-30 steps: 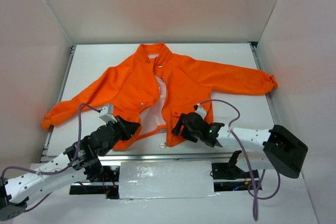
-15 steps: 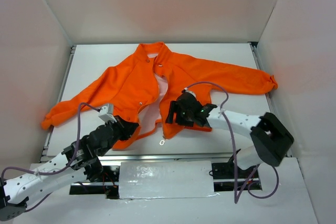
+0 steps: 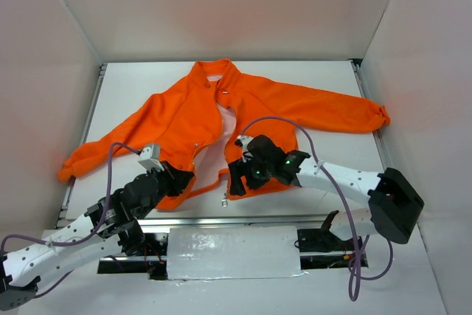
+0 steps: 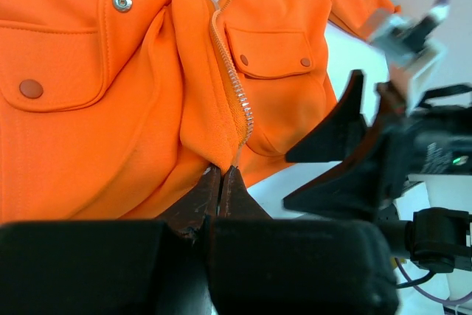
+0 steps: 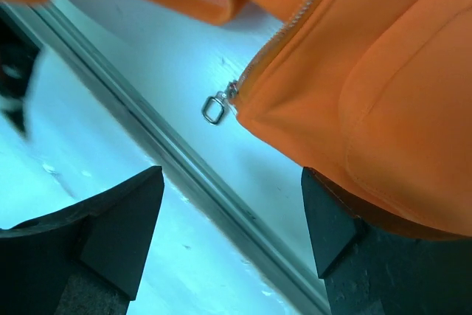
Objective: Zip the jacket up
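The jacket [image 3: 251,108] is matt orange cloth with a shiny metal snap [image 4: 122,1] and metal zipper pull [image 5: 207,113]; the tabletop [image 3: 147,86] is smooth white.

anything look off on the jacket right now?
Nothing damaged. The jacket lies open, fronts gaping at the hem. The zipper pull sticks out loose from one front's bottom corner, and the halves are not joined.
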